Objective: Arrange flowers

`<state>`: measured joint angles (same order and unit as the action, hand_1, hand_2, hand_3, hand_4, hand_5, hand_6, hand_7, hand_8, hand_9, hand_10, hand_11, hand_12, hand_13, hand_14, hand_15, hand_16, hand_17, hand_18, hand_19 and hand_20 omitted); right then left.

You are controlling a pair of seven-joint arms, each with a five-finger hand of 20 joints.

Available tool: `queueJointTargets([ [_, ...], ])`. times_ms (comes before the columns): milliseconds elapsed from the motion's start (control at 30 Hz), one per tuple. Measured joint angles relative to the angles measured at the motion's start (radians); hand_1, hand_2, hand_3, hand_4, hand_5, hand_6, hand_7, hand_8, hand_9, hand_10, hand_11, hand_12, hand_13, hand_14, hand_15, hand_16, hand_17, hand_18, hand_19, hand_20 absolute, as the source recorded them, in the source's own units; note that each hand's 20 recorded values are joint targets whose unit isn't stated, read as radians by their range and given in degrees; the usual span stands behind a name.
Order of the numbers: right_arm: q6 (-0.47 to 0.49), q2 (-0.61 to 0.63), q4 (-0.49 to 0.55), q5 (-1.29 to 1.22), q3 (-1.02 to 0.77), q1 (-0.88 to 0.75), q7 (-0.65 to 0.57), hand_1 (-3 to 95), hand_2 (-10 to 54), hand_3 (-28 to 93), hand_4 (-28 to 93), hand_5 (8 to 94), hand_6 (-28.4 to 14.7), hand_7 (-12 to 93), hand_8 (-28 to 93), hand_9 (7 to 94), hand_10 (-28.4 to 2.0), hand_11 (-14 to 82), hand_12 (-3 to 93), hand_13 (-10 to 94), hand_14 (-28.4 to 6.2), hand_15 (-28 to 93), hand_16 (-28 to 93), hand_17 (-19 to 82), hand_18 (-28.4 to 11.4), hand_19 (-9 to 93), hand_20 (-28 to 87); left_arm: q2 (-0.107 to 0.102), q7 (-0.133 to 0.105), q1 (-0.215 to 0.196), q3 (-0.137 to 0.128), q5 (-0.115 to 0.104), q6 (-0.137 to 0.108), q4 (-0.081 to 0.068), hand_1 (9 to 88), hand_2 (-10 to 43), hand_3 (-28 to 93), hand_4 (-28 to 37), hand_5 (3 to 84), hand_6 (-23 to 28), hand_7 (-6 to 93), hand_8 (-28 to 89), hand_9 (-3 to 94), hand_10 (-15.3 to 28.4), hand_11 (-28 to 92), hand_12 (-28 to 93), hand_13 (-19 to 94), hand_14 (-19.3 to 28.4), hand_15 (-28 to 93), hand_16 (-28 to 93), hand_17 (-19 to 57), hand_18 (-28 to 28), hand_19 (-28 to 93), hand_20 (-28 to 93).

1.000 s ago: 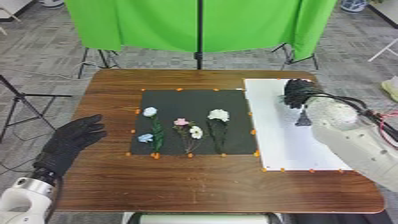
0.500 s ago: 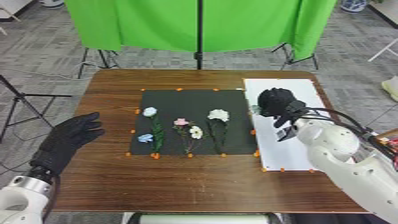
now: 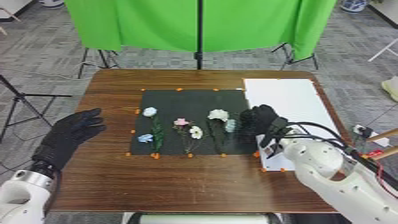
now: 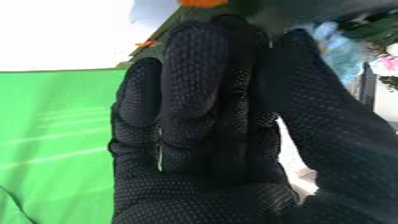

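Observation:
In the head view my right hand is over the right edge of the black sheet, pinching a pale blue flower whose bloom sits just right of a white flower. Further left on the sheet lie a pink flower, a smaller white one, a pale white-blue one and a blue one. The right wrist view has my right hand with thumb and fingertips together, the pale blue bloom beside them. My left hand hovers at the table's left side, fingers relaxed.
A white board lies to the right of the black sheet, partly under my right arm. Orange tabs line the edges of both. A green cloth hangs on a stand behind the brown table.
My right hand has come from over the white board leftward and nearer to the black sheet's right edge, carrying the pale blue flower. My left hand has barely shifted.

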<state>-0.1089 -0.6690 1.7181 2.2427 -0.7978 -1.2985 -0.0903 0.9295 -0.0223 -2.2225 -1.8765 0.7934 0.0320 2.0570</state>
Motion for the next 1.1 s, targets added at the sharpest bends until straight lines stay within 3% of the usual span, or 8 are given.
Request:
queueJointTargets([
  [100, -0.002, 0.002, 0.006, -0.001, -0.017, -0.019, 0.001, 33.4, -9.5, 87, -28, 55.0, 0.7, 45, -26, 64.3, -7.8, 41.2, 26.0, 70, -1.2, 56, 22, 29, -15.9, 75, 41, 0.000, 0.000, -0.002, -0.003, 0.000, 0.000, 0.001, 27.7, 6.3, 73, -28.1, 39.8, 6.1, 24.1, -12, 36.2, 15.2, 30, 14, 28, 17.6, 49, -7, -8.1, 24.0, 59, -3],
  [400, 0.041, 0.007, 0.035, 0.002, -0.077, -0.067, 0.000, 29.5, -9.5, 89, -28, 50.0, -0.6, 44, -26, 57.5, -9.0, 44.7, 22.1, 64, -2.8, 58, 20, 27, -16.4, 75, 41, 0.000, -0.003, -0.016, -0.012, 0.000, 0.000, 0.003, 27.8, 6.4, 73, -28.0, 39.8, 6.2, 24.0, -12, 36.2, 15.2, 30, 14, 28, 17.6, 49, -7, -8.1, 24.0, 59, -3],
  [500, 0.043, 0.008, 0.047, -0.008, -0.106, -0.088, -0.007, 27.9, -9.5, 90, -28, 40.5, -3.2, 47, -25, 47.5, -10.2, 49.2, 21.1, 54, -4.2, 64, 17, 25, -16.6, 77, 42, 0.000, -0.003, -0.019, -0.014, 0.000, 0.000, 0.003, 27.7, 6.3, 73, -28.0, 39.9, 6.2, 23.9, -12, 36.3, 15.2, 30, 14, 28, 17.6, 49, -7, -8.1, 24.0, 59, -3],
  [633, -0.007, 0.017, 0.067, -0.057, -0.125, -0.115, -0.017, 27.3, -9.5, 91, -28, 35.0, -4.9, 47, -25, 37.9, -10.9, 52.0, 20.6, 52, -4.7, 66, 15, 25, -16.7, 78, 42, 0.000, -0.003, -0.022, -0.014, 0.000, 0.000, 0.004, 27.7, 6.3, 73, -28.1, 39.8, 6.1, 24.1, -12, 36.3, 15.2, 30, 14, 28, 17.6, 49, -7, -8.1, 24.0, 59, -3],
  [833, -0.227, 0.021, 0.055, -0.133, -0.062, -0.095, 0.079, 29.9, -9.5, 90, -28, 38.0, -2.7, 47, -27, 41.1, -9.6, 50.7, 18.6, 55, -3.9, 64, 14, 25, -16.4, 78, 41, 0.000, -0.002, -0.022, -0.014, 0.000, 0.000, 0.004, 27.8, 6.3, 73, -28.1, 39.8, 6.2, 24.0, -12, 36.2, 15.2, 30, 14, 28, 17.8, 49, -7, -8.1, 24.0, 59, -3],
  [967, -0.218, -0.001, 0.040, -0.096, -0.028, -0.046, 0.185, 31.2, -9.5, 90, -28, 40.3, -1.2, 46, -27, 42.7, -8.9, 49.0, 17.9, 56, -3.4, 64, 14, 25, -16.3, 77, 41, 0.000, 0.000, -0.015, -0.008, 0.000, 0.000, 0.002, 27.8, 6.3, 73, -28.1, 39.8, 6.1, 24.0, -12, 36.3, 15.3, 30, 14, 28, 17.7, 49, -7, -8.1, 24.0, 59, -3],
  [1100, -0.172, -0.021, 0.038, -0.025, 0.009, 0.008, 0.189, 31.8, -9.5, 90, -28, 41.2, -0.7, 46, -28, 43.7, -8.2, 47.7, 17.8, 56, -3.0, 63, 15, 25, -16.4, 77, 41, 0.000, 0.001, -0.007, -0.004, 0.000, 0.000, 0.001, 27.8, 6.4, 73, -28.1, 39.8, 6.1, 24.1, -12, 36.3, 15.3, 30, 14, 28, 17.7, 49, -7, -8.1, 24.0, 59, -3],
])
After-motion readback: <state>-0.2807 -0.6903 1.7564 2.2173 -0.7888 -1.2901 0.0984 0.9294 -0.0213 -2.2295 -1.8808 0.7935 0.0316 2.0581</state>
